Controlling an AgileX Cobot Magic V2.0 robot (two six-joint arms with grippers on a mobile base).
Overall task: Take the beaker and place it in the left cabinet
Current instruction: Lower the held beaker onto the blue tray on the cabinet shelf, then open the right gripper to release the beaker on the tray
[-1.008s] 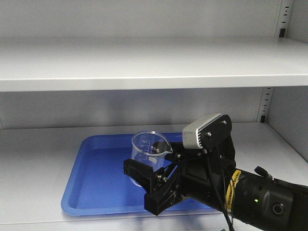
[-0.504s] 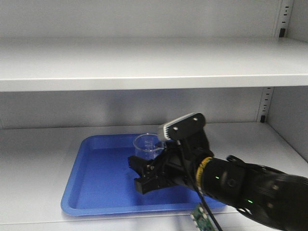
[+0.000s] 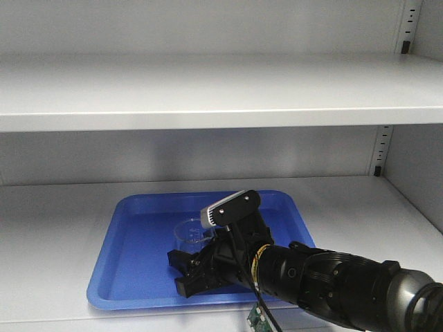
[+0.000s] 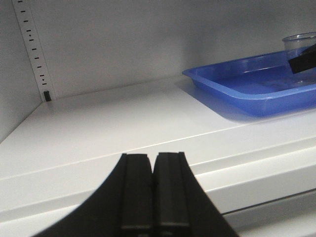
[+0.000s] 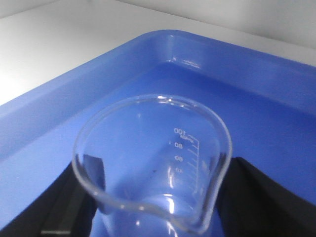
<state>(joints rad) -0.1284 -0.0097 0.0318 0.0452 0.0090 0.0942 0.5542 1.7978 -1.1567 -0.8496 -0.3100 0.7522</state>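
left cabinet (image 3: 208, 90): grey metal, wide shelves, slotted rail at the right rear corner. Both arms work at its lower shelf, so the goal place is already reached.
lower shelf (image 3: 55, 228): serves as the bench here; it carries the blue tray, bare grey surface to either side.
blue tray (image 3: 131, 256): flat on the shelf, near the front edge, raised rim. Judged the drop spot, since the rim would stop the glass sliding.
right arm (image 3: 332, 280): reaches in low from the front right, wrist camera on top, held close over the tray floor so the glass can be set down rather than dropped.
right gripper (image 3: 192, 266): black fingers (image 5: 256, 197) sit either side of the beaker's body, clamped on it by the look of the wrist view. Whether the grip has started to slacken cannot be told.
beaker (image 5: 153, 163): clear glass, upright, spout toward the wrist camera, white graduation marks on the inside wall. It is inside the tray, left of centre, base at or just above the tray floor; contact is hidden by the fingers.
left gripper (image 4: 150, 192): fingers pressed together, holding nothing, parked at the shelf's front edge well apart from the tray, out of the right arm's way.
step: placing is nearly done; judged next is to let go and back out straight, without catching the rim.
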